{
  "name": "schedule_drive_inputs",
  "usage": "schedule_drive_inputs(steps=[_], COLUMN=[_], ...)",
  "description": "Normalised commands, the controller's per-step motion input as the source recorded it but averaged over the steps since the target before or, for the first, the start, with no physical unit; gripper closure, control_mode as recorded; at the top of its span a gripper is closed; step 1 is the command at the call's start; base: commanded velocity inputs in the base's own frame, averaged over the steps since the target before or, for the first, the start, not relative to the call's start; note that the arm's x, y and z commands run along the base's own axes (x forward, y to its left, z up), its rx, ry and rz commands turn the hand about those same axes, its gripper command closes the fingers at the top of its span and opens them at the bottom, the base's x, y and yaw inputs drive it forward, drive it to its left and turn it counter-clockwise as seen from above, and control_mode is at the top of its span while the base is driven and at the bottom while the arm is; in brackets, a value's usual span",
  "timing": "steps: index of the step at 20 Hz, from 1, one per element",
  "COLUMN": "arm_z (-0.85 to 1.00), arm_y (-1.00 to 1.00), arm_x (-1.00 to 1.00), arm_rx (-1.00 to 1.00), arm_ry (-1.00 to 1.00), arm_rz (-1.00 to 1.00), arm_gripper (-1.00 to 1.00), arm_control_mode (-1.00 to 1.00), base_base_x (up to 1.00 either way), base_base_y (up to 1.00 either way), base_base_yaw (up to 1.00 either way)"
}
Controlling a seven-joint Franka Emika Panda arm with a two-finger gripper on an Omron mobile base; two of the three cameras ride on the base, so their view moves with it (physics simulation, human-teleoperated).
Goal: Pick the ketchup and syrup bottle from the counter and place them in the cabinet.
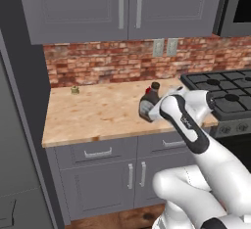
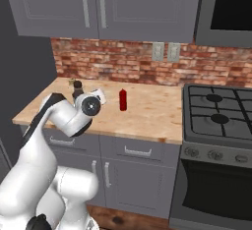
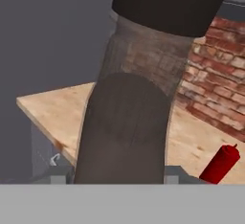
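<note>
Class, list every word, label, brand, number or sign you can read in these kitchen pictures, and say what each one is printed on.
None can be read.
Robot arm: a small dark mark on the white link, too small to read.
Syrup bottle: a dark label panel, no legible text.
Ketchup: plain red, no lettering visible.
Stove: knobs carry no readable marks.

Setting: a home kitchen. Evidence: wooden countertop (image 1: 98,113) over grey drawers (image 1: 98,152), grey wall cabinets (image 2: 103,3), red brick backsplash (image 2: 147,69) with outlets (image 2: 165,51), and a black gas stove (image 2: 219,116).
</note>
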Motion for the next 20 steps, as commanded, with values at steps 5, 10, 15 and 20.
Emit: schedule_drive_inputs(steps=[5, 10, 15, 20], arm_z=[0.06, 0.10, 0.08, 0.01], arm_y=[-0.16, -0.14, -0.13, -0.01], arm_x=[-0.04, -0.23, -0.23, -0.51], arm_rx=[0.15, 0.12, 0.12, 0.02], arm_ry=[0.22, 0.19, 0.17, 0.03], arm_rz=[-0.14, -0.14, -0.14, -0.14], arm_gripper=[1.00, 1.00, 1.00, 1.00], arm_control_mode=[-1.00, -1.00, -1.00, -1.00], base_base_x=[0.00, 0.00, 0.00, 0.00], base_base_y=[0.00, 0.00, 0.00, 0.00], base_base_yaw=[0.00, 0.00, 0.00, 0.00])
